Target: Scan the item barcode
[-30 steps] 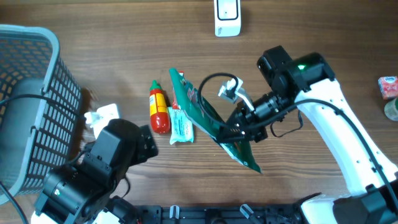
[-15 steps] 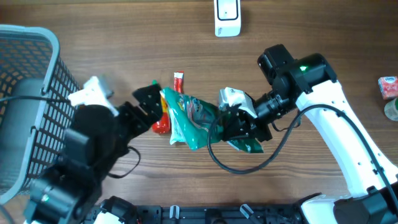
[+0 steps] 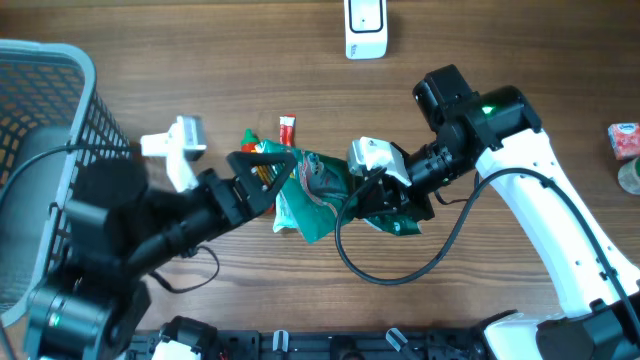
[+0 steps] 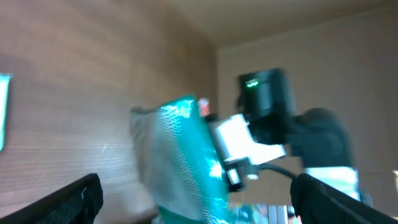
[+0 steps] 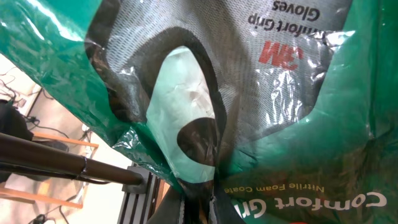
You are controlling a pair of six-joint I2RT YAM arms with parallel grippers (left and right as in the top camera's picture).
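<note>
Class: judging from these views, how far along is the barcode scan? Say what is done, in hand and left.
Done: right tool shut on the glove pack, raised off the table. In hand: open left tool reaching at the pack's edge. Left: presenting the pack to the scanner at the far edge.

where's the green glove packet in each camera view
overhead: glove packet at the centre of the frame.
left wrist: glove packet centre, lower half, blurred.
right wrist: glove packet fills nearly the whole frame, print upside down.
shared landmark: the right gripper, shut on the glove packet's edge, shows in all three.
</note>
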